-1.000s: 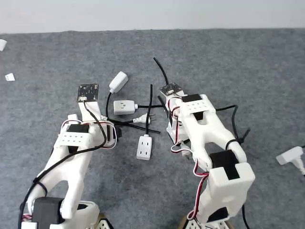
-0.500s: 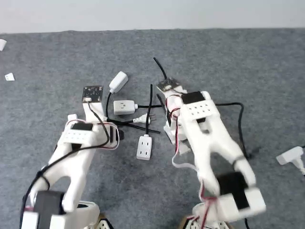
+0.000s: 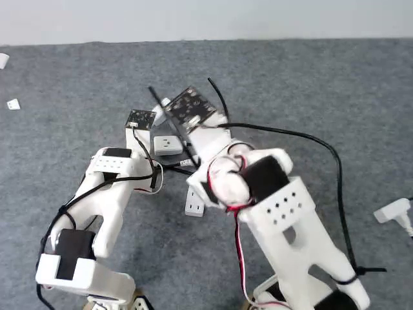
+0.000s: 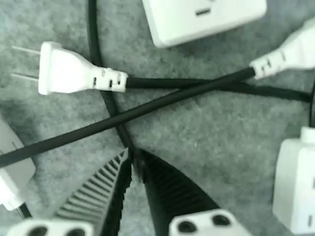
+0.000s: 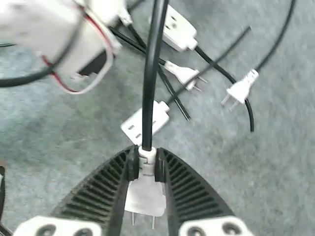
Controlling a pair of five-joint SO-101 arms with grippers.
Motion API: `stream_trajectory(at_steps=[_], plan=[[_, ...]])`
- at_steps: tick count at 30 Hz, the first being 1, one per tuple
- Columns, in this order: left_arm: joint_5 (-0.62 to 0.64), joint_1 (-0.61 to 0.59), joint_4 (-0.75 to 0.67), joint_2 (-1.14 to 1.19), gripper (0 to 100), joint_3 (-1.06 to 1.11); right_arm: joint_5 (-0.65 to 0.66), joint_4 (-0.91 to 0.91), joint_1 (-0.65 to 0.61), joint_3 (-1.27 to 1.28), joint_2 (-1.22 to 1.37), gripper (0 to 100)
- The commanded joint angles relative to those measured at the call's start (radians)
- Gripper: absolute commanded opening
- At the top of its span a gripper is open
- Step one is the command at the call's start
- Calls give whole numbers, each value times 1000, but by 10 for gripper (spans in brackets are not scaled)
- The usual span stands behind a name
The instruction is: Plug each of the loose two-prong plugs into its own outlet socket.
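Right arm (image 3: 284, 213) has swung up and across the middle, over the tangle. Left arm (image 3: 110, 187) has closed its gripper.

Right gripper (image 5: 144, 152) is raised above the mat, clamped on a white plug (image 5: 143, 194). The plug's long axis runs along the jaws. Prongs face back toward the wrist, away from the near socket (image 5: 134, 127), which lies past the tips under the plug's cord (image 5: 150, 73).

Left gripper (image 4: 132, 156) is low and looks pinched on a second cord (image 4: 92, 24).

Count, right wrist view:
- Three plugs: one held, plus a near loose plug (image 5: 183, 73) and a far loose plug (image 5: 240, 91).
- Two sockets, the far socket (image 5: 178, 30) beyond.
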Motion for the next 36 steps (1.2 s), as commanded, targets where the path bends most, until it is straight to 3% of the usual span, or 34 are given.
stream_trajectory(at_steps=[1,5,11,29,32,36], plan=[[-149,35,77,-9,12,-39,-14,-56,-62,5,-41,9],[-284,68,117,-49,12,-5,-14,-165,-94,124,-41,9],[-376,86,20,-264,12,194,-49,-220,-97,198,-41,9],[-486,212,-68,-643,13,498,-54,-234,-97,235,-39,9],[-436,198,-141,-692,13,538,-66,-234,-88,235,-39,9],[-190,87,-282,-720,13,550,-183,-312,-12,278,-39,9]])
